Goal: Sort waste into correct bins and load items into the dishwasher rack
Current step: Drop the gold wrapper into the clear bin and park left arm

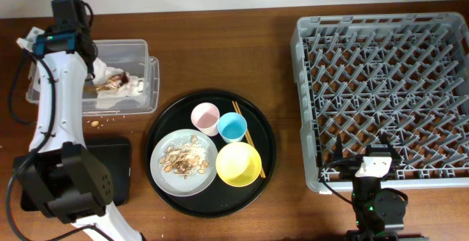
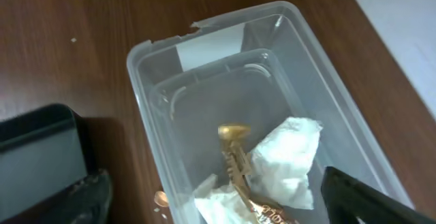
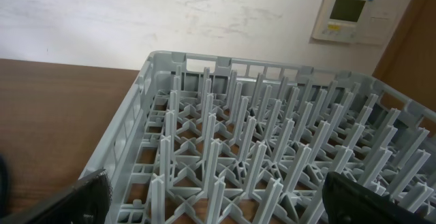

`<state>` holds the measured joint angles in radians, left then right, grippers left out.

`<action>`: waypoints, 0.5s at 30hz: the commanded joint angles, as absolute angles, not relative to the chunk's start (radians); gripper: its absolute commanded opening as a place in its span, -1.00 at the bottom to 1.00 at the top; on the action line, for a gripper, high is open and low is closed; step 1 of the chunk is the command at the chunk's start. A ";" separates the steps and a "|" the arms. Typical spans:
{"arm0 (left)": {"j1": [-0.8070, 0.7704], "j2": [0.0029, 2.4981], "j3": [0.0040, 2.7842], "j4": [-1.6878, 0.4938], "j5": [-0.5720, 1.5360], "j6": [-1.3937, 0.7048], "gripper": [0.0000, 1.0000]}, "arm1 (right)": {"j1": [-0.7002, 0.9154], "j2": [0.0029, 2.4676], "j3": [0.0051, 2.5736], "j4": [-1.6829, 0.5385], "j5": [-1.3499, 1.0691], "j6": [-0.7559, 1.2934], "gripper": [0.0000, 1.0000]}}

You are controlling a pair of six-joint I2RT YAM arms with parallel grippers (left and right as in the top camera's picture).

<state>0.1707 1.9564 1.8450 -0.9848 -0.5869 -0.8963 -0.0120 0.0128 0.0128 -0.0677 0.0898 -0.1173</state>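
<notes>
My left gripper [image 1: 95, 69] hangs open and empty over the clear tub [image 1: 139, 50]. In the left wrist view its fingers [image 2: 221, 209] spread above the tub [image 2: 225, 33], which holds crumpled white paper [image 2: 289, 152] and a brown-gold wrapper [image 2: 234, 149]. The round black tray [image 1: 264, 135] carries the pink cup [image 1: 205, 114], blue cup [image 1: 233, 127], yellow bowl [image 1: 238, 164], chopsticks [image 1: 242, 122] and grey plate [image 1: 163, 169] with food scraps [image 1: 185, 159]. My right gripper [image 1: 364, 157] is open and empty at the near edge of the grey rack [image 1: 388, 87], also in the right wrist view [image 3: 218, 209].
The shallow black tray [image 1: 117, 169] lies at the front left, partly under the left arm, and shows in the left wrist view [image 2: 34, 149]. A few crumbs [image 1: 95, 122] lie on the table beside the tub. The rack [image 3: 272, 149] holds nothing between its pegs.
</notes>
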 commanded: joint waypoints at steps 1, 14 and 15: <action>0.179 1.959 1.860 -1.009 -0.564 -0.836 0.98 | -0.007 0.006 0.006 -0.072 0.105 -0.123 0.97; 0.207 1.649 1.860 -1.132 -0.366 -0.900 0.98 | -0.007 0.006 0.006 -0.072 0.105 -0.123 0.97; 0.207 1.650 1.860 -1.150 -0.341 -0.900 0.99 | -0.007 0.006 0.006 -0.072 0.105 -0.123 0.97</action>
